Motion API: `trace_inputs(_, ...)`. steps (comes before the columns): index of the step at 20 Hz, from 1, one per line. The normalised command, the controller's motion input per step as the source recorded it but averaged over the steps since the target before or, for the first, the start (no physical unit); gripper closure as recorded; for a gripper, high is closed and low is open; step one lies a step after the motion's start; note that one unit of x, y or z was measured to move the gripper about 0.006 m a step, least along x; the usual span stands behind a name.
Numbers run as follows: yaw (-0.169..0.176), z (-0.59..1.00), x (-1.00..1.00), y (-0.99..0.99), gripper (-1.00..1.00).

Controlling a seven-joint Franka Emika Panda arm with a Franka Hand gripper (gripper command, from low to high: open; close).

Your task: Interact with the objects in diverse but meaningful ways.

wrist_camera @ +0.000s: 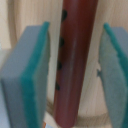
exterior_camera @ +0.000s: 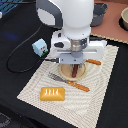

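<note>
The dark brown sausage lies on the round tan plate in the middle of the striped mat. My gripper is down over the plate, its two teal-padded fingers on either side of the sausage with a thin gap showing, so it is open around it. The orange ridged bread block lies on the mat near its front edge. The small white-and-blue carton stands off the mat on the exterior view's left. The flat yellow red-labelled box is out of view.
An orange-handled fork lies in front of the plate. Another orange-handled utensil lies on the exterior view's right. A grey pot and a bowl stand at the back. A black cable loops on the exterior view's left.
</note>
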Motion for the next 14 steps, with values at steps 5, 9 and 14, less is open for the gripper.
trace_inputs(5,0.007,0.44,0.06,0.19,-1.0)
trace_inputs(9,0.081,0.98,-0.04,0.67,-1.0)
trace_inputs(14,0.144,0.75,0.0,0.7,-1.0)
